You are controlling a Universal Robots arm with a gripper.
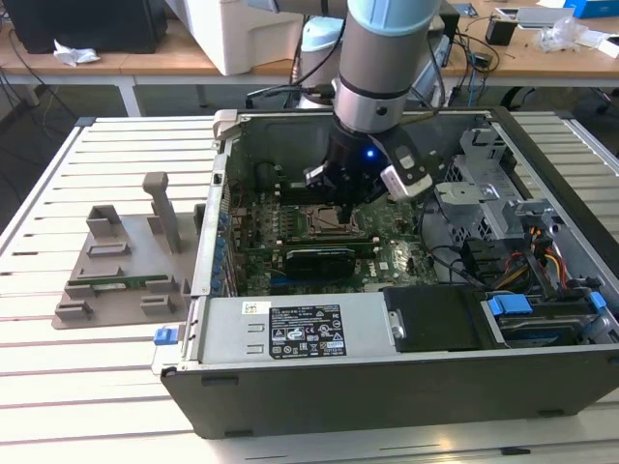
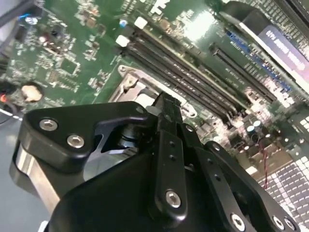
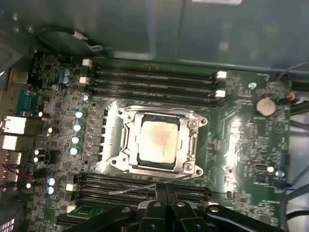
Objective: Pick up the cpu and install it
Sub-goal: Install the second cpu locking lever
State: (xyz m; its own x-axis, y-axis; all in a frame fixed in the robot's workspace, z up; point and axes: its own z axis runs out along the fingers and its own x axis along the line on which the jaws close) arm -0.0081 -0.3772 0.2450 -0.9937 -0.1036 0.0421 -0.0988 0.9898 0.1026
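While poised low over the motherboard (image 1: 319,232) inside the open computer case (image 1: 387,387) on the slatted table (image 1: 58,387): gripper (image 3: 166,189) with fingers (image 2: 166,121) pressed together, gripping nothing. Cpu (image 3: 157,142) seated flat in its socket frame (image 3: 123,140), shiny top up, between the two banks of memory slots (image 3: 149,79), just beside the fingertips, apart from them. Grey fixture tray (image 1: 121,275) outside the case, toward the exterior view's left.

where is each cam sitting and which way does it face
Exterior view: off the arm, looking down into the open case; arm and gripper show above the board.
First wrist view: on the arm, facing the socket with the cpu seated; gripper at the edge.
Second wrist view: near the wrist, past the gripper.
Both wrist views share the socket.
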